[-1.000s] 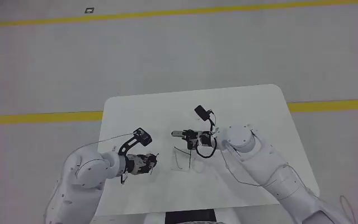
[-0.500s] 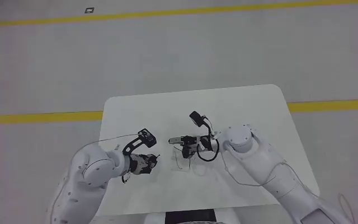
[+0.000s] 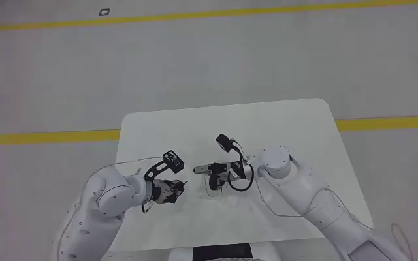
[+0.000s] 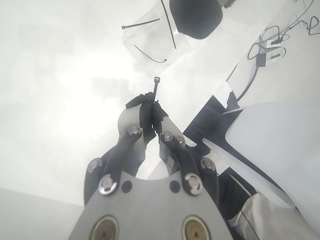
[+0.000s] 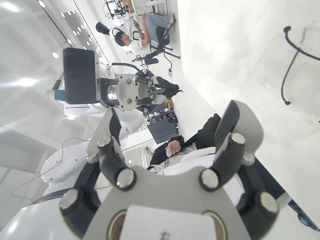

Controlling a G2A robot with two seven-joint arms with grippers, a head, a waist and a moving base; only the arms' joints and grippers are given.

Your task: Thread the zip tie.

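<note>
My left gripper [image 4: 152, 108] is shut on a black zip tie [image 4: 155, 88], whose square head sticks out past the fingertips. In the top view the left gripper [image 3: 179, 188] sits near the table's left edge, left of a clear tray [image 3: 213, 187]. The tray [image 4: 140, 38] holds three loose black zip ties [image 4: 167, 18]. My right gripper [image 5: 172, 121] is open with nothing between its fingers. It hovers by the tray's far left corner [image 3: 199, 169], facing the left gripper [image 5: 173, 89]. Two of the loose zip ties [image 5: 287, 81] lie beside it.
The white table [image 3: 287, 124] has bare room at the back and on the right. Its left edge runs close behind the left gripper. Beyond the table lies grey floor with yellow lines [image 3: 59, 136].
The right gripper has moved left and toward the front, closer to the tray and the left gripper. The left gripper has barely moved, still holding its zip tie.
</note>
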